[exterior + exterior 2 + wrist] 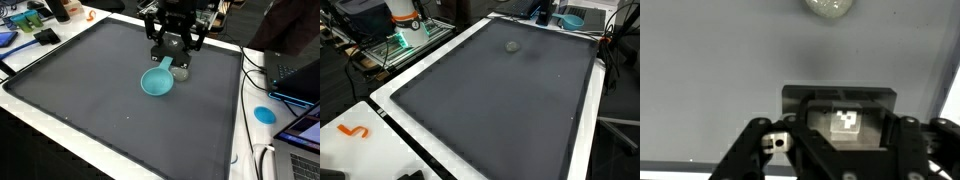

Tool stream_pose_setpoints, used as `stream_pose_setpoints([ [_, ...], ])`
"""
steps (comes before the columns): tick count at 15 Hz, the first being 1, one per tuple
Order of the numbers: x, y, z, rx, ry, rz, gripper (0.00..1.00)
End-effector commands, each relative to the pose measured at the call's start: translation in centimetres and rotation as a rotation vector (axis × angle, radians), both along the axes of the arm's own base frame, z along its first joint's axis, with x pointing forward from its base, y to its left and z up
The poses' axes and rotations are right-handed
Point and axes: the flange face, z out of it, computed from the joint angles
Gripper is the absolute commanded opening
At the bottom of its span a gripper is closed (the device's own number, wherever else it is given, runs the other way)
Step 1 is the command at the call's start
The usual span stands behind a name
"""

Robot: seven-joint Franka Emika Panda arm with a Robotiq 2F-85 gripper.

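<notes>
Well, gripper [175, 58] holds the teal scoop [156, 82] over the table, fingers [752, 150] partly open around its handle. Grey lump [181, 72] sits on the dark tabletop [80, 90] – in wrist view it's clear of the fingers, not btwn them.

A wide dark grey mat [100, 100] covers the table [380, 150], and the table's white edge frames the mat in both exterior views. On that white edge lie a blue disc [264, 114] and an orange hook-shaped piece [355, 131]. An open laptop [295, 75] and loose cables [262, 160] crowd one side. Past a corner stands a wire rack [395, 50] with a green glow, above a dark floor [332, 90]. The light is soft and even.
</notes>
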Motion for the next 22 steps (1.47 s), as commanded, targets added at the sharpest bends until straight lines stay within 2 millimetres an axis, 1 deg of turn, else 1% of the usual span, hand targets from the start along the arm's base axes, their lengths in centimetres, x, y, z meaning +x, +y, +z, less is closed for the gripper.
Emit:
stream_pose_setpoints([
  [1,-1.1,-2.5,0.3,0.096,0.008,0.000,0.31],
  [7,-2.6,-6.2,-0.1,0.212,0.013,0.035,0.31],
  [13,-4.6,-9.5,-0.7,0.301,-0.020,0.071,0.31],
  [18,-6.5,-11.4,-1.3,0.371,-0.042,0.102,0.31],
  [22,-8.0,-12.4,-1.9,0.419,-0.053,0.146,0.31],
])
